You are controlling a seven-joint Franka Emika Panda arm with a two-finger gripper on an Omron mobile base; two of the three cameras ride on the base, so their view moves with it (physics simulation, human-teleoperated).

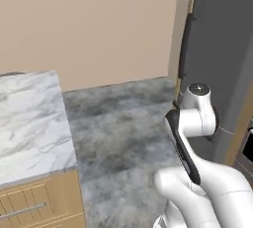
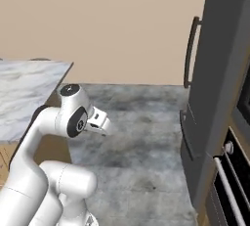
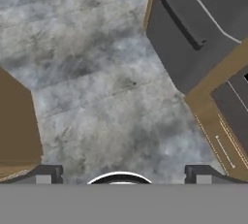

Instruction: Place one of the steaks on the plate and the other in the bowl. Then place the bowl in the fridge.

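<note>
Fridge (image 1: 217, 49) stands closed right of marble desk (image 1: 29, 118), grey floor (image 1: 123, 123) between. Long dark handle (image 1: 185, 44) runs down door's edge nearest desk; best place to grip. Door judged heavy, stiff, needing firm hooked pull. Gripper (image 3: 121, 172) points at floor beside fridge, jaws spread wide, empty.

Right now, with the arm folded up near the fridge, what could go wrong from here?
1. The fridge door looks shut, so a bowl could not go in until it is pulled open by its handle.
2. The open gripper holds nothing and faces the floor; no steak or bowl is in view, so the base may be parked away from them.
3. The arm sits between the counter and the fridge; a wide swing might clip either.
</note>
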